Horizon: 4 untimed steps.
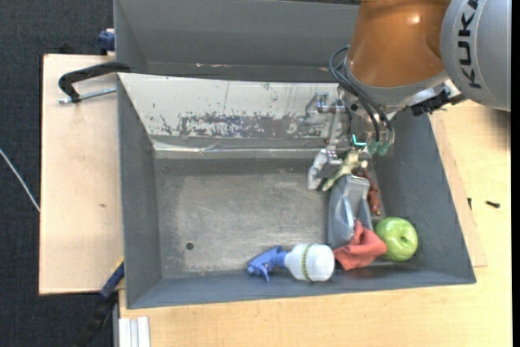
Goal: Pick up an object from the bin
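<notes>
My gripper (pixel 343 166) hangs low in the grey metal bin (pixel 236 207), close to its right wall as the camera sees it, about midway between the far wall and the near one. The orange cover on my wrist sits above it, over the far right corner. I cannot tell whether the gripper is apart or together, because its metal parts and cables blur into one cluster from this angle.

Just below it, toward the near wall, lies a grey, shiny, flat plastic pouch (pixel 344 214). Its far end reaches up to my gripper, but I cannot tell whether the two touch. A thin dark red strip (pixel 374 199) runs along the pouch's right side.

A crumpled red cloth (pixel 362 249) overlaps the pouch's near end. A round green apple (pixel 398 238) rests against the cloth, toward the near right corner. Left of the cloth, along the near wall, a white round-capped bottle (pixel 312 262) lies on its side. A small blue plastic piece (pixel 263 264) touches its left end.
</notes>
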Available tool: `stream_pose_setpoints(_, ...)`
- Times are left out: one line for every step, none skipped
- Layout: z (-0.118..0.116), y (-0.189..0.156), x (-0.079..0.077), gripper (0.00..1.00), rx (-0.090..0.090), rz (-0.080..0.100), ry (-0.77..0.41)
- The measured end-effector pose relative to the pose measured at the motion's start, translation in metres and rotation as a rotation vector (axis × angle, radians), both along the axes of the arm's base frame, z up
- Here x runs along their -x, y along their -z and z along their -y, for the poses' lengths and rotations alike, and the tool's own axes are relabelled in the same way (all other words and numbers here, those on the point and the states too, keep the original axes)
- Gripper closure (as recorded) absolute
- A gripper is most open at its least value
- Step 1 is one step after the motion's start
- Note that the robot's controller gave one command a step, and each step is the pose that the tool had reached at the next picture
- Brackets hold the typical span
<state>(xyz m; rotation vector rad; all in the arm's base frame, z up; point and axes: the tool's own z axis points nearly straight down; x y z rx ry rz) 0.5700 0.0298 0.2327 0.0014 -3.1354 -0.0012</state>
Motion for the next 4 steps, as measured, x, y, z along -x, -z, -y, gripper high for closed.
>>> stream_pose_setpoints(0.0, -0.005, -0.001, 0.0, -0.001, 0.009, 0.0)
stream_pose_setpoints(0.01, 0.025, 0.018, 0.0, -0.001, 0.015, -0.065)
stream_pose_setpoints(0.031, 0.077, 0.045, 0.0, 0.0, 0.012, -0.129)
stream_pose_setpoints(0.043, 0.121, 0.062, 0.0, 0.0, 0.005, -0.149)
